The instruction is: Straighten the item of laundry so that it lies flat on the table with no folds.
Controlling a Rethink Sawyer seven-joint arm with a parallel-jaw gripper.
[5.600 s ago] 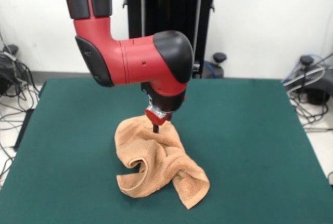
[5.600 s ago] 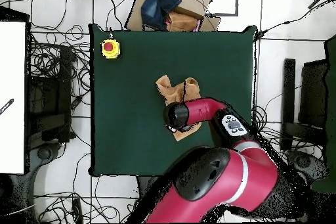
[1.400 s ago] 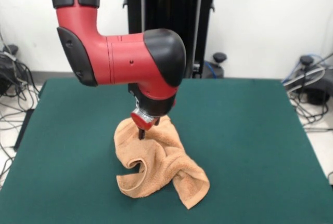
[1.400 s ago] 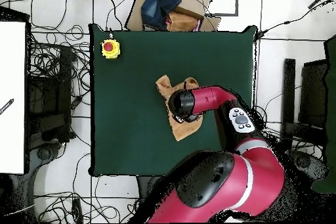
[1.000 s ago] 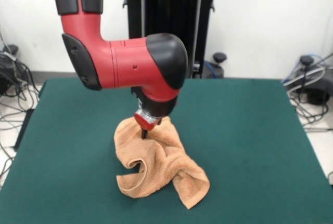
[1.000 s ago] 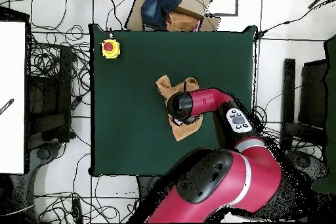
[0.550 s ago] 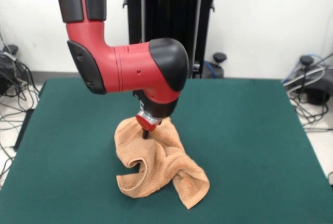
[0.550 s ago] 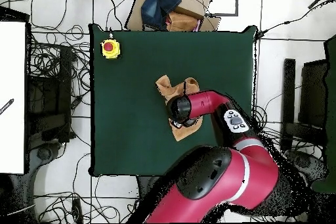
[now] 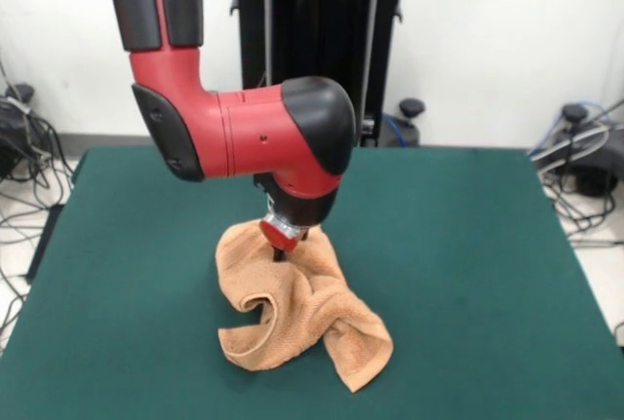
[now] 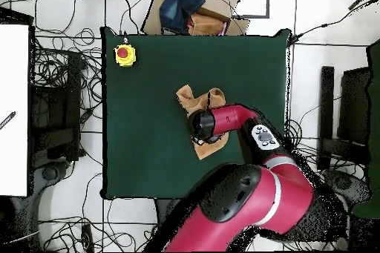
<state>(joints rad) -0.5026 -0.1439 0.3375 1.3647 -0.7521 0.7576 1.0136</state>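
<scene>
The peach-orange towel (image 9: 304, 305) lies crumpled in a twisted heap near the middle of the green table (image 9: 468, 274), with a curled fold at its front left and a lobe hanging toward the front right. My gripper (image 9: 283, 250) points down and touches the heap's far upper part. It is open and does not grip the cloth. In the overhead view the towel (image 10: 193, 99) shows on both sides of the arm's wrist, which covers the gripper.
A yellow box with a red button (image 10: 125, 55) sits on the table's corner (image 10: 148, 153). A cardboard box with dark cloth (image 10: 194, 9) lies beyond the table edge. The black pedestal (image 9: 317, 40) stands behind. Cables lie on the floor around.
The arm's wrist has shifted a little to the picture's right in the front view and slightly lower onto the towel. The towel's shape looks unchanged.
</scene>
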